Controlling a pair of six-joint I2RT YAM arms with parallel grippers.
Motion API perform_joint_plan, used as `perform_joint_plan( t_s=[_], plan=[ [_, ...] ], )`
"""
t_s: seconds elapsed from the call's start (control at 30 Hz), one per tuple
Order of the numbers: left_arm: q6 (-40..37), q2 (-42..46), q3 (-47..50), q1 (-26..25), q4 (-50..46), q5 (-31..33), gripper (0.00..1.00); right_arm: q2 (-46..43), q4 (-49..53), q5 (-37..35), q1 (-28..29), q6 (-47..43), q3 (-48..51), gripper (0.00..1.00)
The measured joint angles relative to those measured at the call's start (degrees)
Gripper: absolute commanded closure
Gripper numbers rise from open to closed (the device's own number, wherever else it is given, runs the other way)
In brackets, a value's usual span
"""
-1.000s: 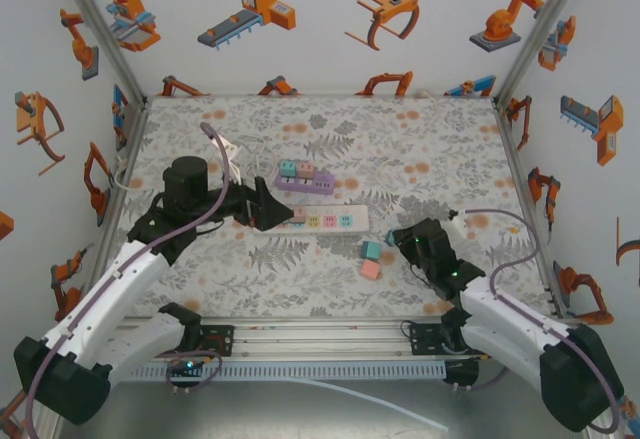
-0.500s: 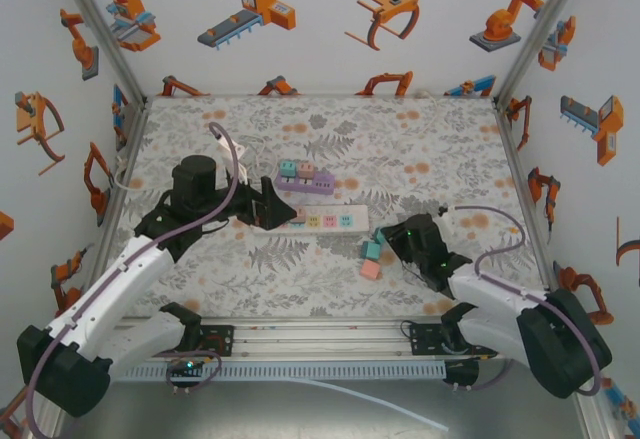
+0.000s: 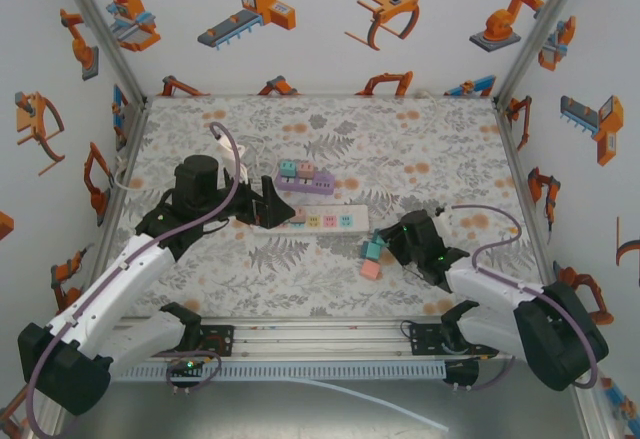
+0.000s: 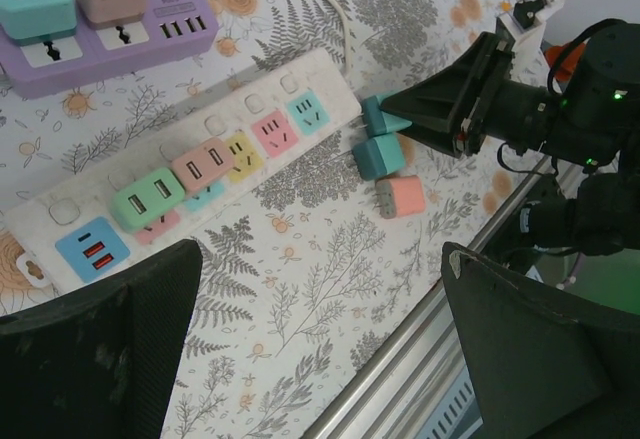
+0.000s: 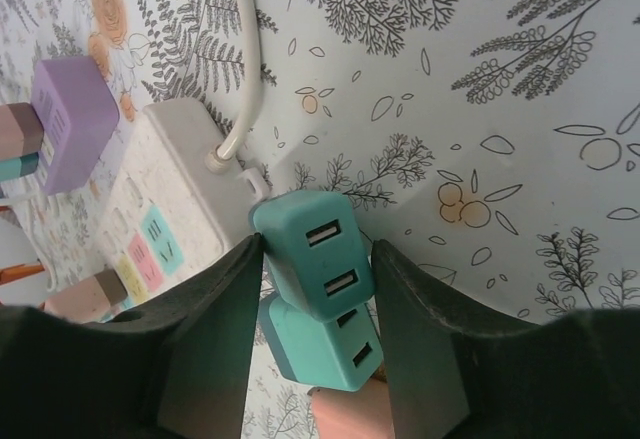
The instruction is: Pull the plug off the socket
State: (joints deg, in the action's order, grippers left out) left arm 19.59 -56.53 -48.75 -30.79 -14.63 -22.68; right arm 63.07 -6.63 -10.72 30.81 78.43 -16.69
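Teal plug (image 5: 310,249) is sitting off the white power strip (image 5: 150,199), just right of its end, between the right gripper (image 5: 318,269) jaws; clenched or slack, I cannot tell. It's looking light, rigid and smooth, so its flat sides are offering the best hold. Left gripper (image 4: 322,251) is hanging released.

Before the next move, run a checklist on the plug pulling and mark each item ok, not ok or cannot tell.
1. Upper teal plug off the white strip: ok, it sits between the right gripper fingers.
2. Right gripper's hold: cannot tell.
3. Left gripper open: ok.
4. White strip emptied: not ok, green plug and pink plug seated.
5. Table under that plug free: not ok, second teal plug and loose pink plug lie there.
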Motion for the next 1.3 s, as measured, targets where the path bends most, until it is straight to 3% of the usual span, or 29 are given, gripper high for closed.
perform_joint_plan(
  t_s=[0.07, 0.13, 0.47, 0.6, 0.8, 1.03, 1.3],
  plan=[
    [0.0, 0.0, 0.0, 0.0, -0.1, 0.5, 0.03, -0.5, 0.8, -0.1, 0.0, 0.0, 0.0, 0.49],
    [0.0, 0.0, 0.0, 0.0, -0.4, 1.1, 0.03, -1.2, 1.9, -0.3, 0.0, 0.0, -0.3, 0.39],
    [0.7, -1.4, -2.6, 0.0, -6.1, 12.2, 0.03, -9.7, 14.1, -5.9, 0.0, -6.4, -4.3, 0.37],
    [2.9, -2.1, -2.6, 0.0, -8.1, 18.9, 0.03, -12.9, 13.3, -8.7, 0.0, -18.4, -9.0, 0.38],
    [6.5, -2.2, -2.6, 0.1, -9.2, 25.6, 0.03, -13.3, 1.4, -7.5, 0.0, -43.2, -10.4, 0.40],
    [9.1, -2.6, -2.5, 1.0, -10.3, 28.7, 0.03, -6.9, -12.7, 7.1, 0.0, -73.7, -12.0, 0.40],
    [11.6, -4.1, -2.3, 3.2, -10.5, 29.0, 0.03, 4.7, -10.2, 31.2, 0.2, -94.7, -22.7, 0.40]
  ],
)
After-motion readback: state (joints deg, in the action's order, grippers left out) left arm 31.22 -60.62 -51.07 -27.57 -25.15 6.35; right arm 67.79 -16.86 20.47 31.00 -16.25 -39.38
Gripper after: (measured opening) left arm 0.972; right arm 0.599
